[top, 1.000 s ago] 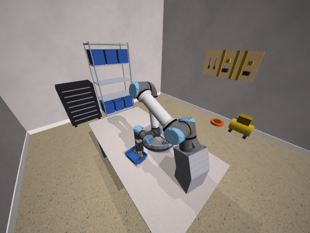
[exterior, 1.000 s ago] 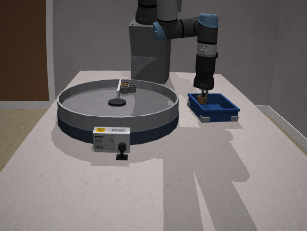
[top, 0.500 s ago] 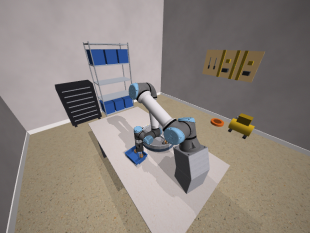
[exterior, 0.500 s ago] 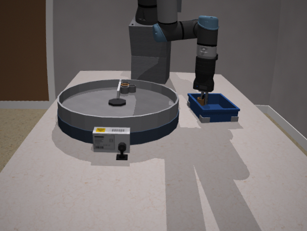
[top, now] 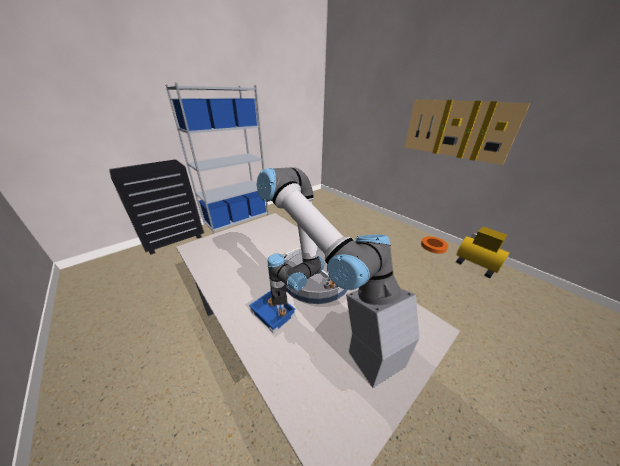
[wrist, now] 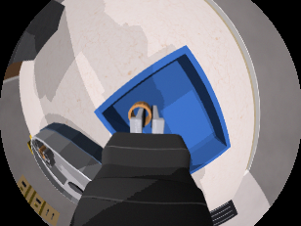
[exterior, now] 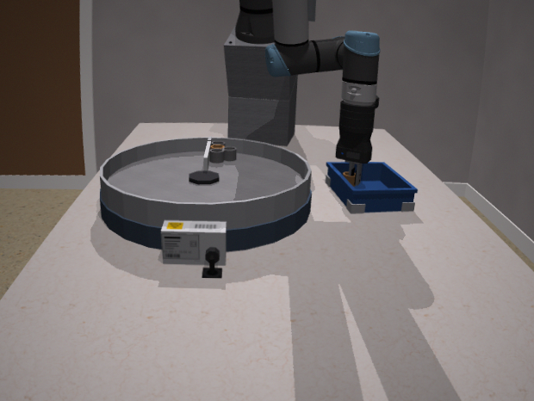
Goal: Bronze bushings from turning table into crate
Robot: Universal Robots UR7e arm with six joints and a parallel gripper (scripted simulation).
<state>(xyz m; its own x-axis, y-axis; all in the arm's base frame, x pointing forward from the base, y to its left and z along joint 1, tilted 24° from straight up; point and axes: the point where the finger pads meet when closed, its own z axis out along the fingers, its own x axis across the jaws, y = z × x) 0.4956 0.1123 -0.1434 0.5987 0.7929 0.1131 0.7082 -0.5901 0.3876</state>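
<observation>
Holding a bronze bushing (exterior: 349, 175) between my fingers, my gripper (exterior: 354, 171) hangs inside the blue crate (exterior: 388, 194), low between its walls near the 9 o'clock end as the exterior view has it. In the wrist view the ring shows just ahead of my fingertips, over the crate's blue floor; I cannot tell whether it touches the bottom.

I judge the piece a short, stiff metal sleeve, dense for its size and smooth, so likely to slip under a light pinch. I appear to pinch one side of its wall, one finger inside the bore, which should keep it from rolling out.

On the turning table (exterior: 129, 163), toward 12 o'clock by the divider, a small cluster remains: steel bushings (exterior: 230, 152) with another bronze one (exterior: 217, 147) among them. That one would want the same wall grip, taken from above.
</observation>
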